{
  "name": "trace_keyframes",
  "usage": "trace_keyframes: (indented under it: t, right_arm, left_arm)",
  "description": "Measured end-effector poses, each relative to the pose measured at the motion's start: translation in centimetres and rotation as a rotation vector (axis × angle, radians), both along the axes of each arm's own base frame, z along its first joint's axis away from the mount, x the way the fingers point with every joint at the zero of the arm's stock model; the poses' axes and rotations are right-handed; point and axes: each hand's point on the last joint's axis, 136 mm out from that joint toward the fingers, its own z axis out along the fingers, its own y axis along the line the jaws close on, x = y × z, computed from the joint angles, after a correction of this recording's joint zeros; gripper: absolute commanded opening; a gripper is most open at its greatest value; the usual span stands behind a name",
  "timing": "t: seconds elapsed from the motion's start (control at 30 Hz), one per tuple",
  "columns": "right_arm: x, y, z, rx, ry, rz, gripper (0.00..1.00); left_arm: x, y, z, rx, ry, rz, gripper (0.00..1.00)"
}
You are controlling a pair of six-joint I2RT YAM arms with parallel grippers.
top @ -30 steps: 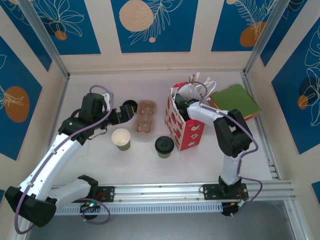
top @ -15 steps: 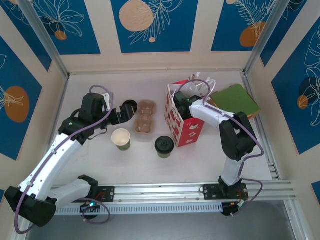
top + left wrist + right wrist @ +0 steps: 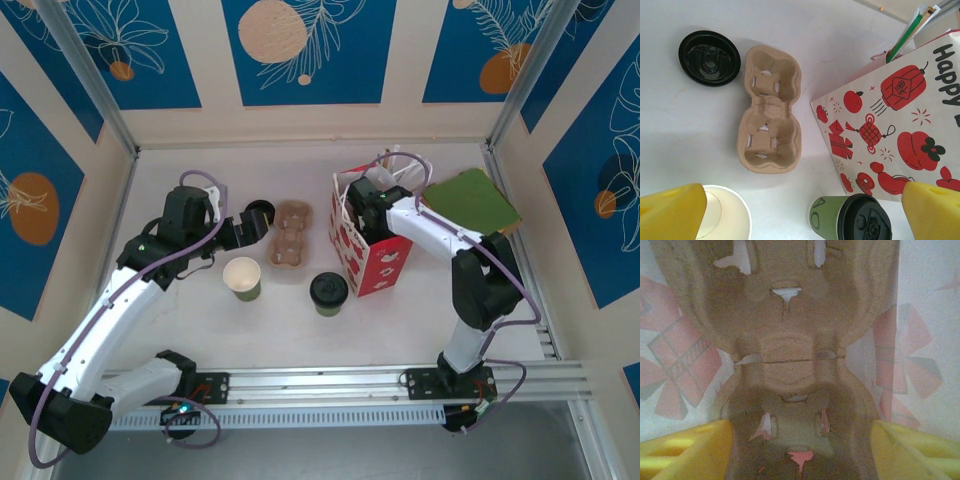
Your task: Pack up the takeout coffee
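The coffee cup [image 3: 328, 292], lidded, is seen upright on the table [image 3: 400, 325], just beside the near corner of the bag [image 3: 372, 258] and outside it.

One lidded cup, one open cup [image 3: 243, 277], one loose lid [image 3: 260, 212], one bag and two trays are counted: a cup tray [image 3: 288, 234] on the table, a second tray [image 3: 790, 340] inside the bag. Bare table is left in front of both cups. The left claw [image 3: 248, 226] is spread wide and empty. The right claw [image 3: 802, 440] is sunk in the bag, fingers astride the second tray; whether it is gripped cannot be told.
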Motion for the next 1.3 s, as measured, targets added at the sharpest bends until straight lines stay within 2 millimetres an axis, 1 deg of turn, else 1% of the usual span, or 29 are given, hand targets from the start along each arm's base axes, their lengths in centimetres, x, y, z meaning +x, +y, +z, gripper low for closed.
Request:
trace_keyframes:
  t: [0.13,0.3,0.43,0.53,1.0,1.3]
  right_arm:
    - [0.3,0.1,1.2,0.013,-0.025,-0.007,0.77]
    - [0.7,0.3,3.2,0.035,-0.064,-0.014,0.79]
    - [0.9,0.4,4.4,0.05,-0.087,-0.018,0.79]
    - [0.9,0.3,4.7,0.053,-0.09,-0.024,0.79]
    - [0.6,0.0,4.8,0.05,-0.08,-0.037,0.8]
    - [1.0,0.2,6.2,0.067,-0.107,-0.041,0.81]
  left_arm:
    - [0.0,-0.1,0.0,0.0,0.0,-0.002,1.0]
    - [-0.1,-0.2,0.0,-0.001,0.0,-0.005,1.0]
    - [-0.1,-0.2,0.0,-0.001,0.0,-0.008,1.0]
    - [-0.2,-0.3,0.0,-0.001,0.0,-0.01,1.0]
    - [-0.2,-0.5,0.0,-0.001,-0.001,-0.017,1.0]
    - [-0.2,-0.7,-0.3,0.004,0.008,-0.021,1.0]
